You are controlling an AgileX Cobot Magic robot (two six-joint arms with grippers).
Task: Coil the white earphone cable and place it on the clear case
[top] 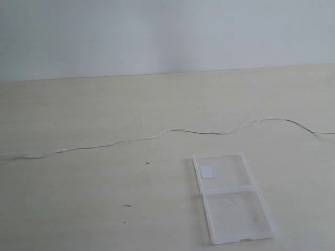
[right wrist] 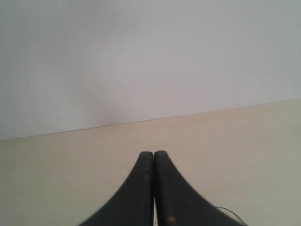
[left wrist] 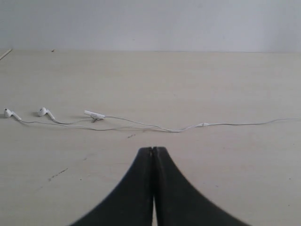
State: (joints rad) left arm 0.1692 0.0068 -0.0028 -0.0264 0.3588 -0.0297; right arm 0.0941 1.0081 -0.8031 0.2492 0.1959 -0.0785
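The white earphone cable [top: 178,130] lies stretched across the table from the left edge to the right edge of the exterior view. In the left wrist view the same cable [left wrist: 141,126] shows two earbuds [left wrist: 43,112] and the inline remote [left wrist: 94,114], lying beyond my left gripper [left wrist: 153,149], which is shut and empty. The clear case [top: 230,196] lies open and flat at the front right, with a white sticker [top: 208,172] in its far half. My right gripper [right wrist: 153,153] is shut and empty; a bit of thin wire [right wrist: 230,213] shows beside it. Neither gripper appears in the exterior view.
A pale wooden table [top: 104,104] runs back to a white wall [top: 157,31]. Small dark specks [top: 147,162] mark the tabletop in front of the cable.
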